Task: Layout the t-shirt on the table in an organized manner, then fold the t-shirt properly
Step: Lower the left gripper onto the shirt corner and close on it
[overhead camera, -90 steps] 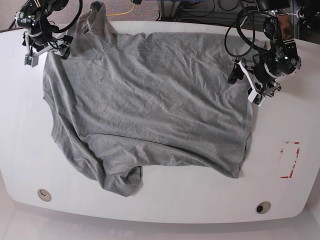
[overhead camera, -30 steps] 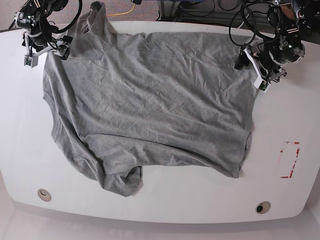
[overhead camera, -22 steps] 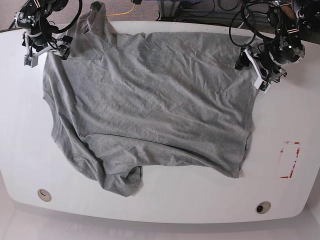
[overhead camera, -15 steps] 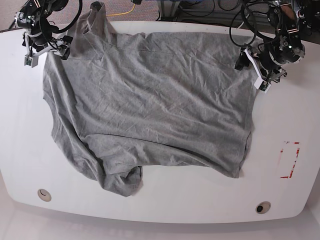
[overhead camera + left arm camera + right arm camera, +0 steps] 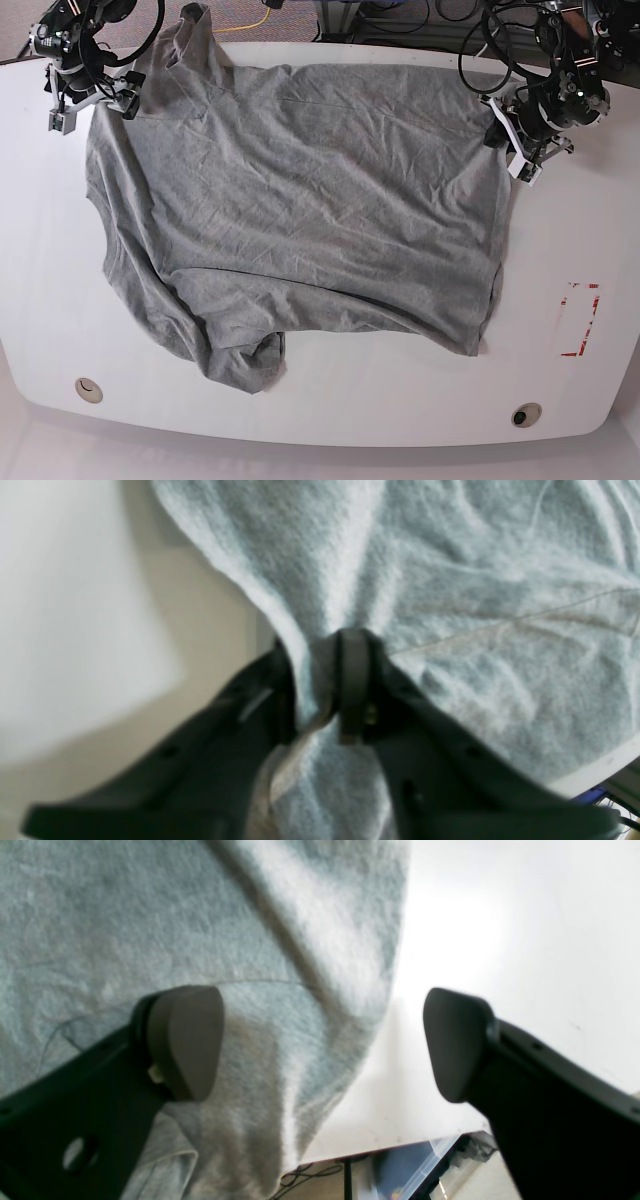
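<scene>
Left gripper point(image 5: 325, 680) had just snapped from spread to pinching the t-shirt point(image 5: 300, 210) edge at the table point(image 5: 560, 220) far corner, right gripper point(image 5: 320, 1040) jaws spread over its corner, so stretching looked next.

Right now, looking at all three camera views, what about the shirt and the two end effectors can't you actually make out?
- Any print on the shirt: base view shows only plain grey fabric.
- Sleeve at the far left corner: hangs off the table.
- Near left bunch: folded over itself, layers hidden.
- Left end effector: left wrist view is blurred; its fingertips are buried in pinched fabric.
- Right end effector: jaws open; the right wrist view doesn't settle whether the finger over the shirt touches it.
</scene>
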### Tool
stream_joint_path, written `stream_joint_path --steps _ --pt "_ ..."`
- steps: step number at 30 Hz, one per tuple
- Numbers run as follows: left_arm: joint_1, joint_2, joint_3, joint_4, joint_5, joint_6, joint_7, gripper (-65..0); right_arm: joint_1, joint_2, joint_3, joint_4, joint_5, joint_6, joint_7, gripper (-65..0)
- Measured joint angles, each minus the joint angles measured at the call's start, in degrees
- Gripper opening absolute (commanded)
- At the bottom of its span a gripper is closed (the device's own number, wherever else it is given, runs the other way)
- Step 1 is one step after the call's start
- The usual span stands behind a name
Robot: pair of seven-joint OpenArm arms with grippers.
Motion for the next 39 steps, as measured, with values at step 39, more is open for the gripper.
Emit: stream_joint_path --steps 39 --pt "-0.11 -1.11 0.15 4.28 0.02 0.02 0.04 -41.3 0.00 -0.13 0.00 0.00 0.00 0.00 0.00 -5.1"
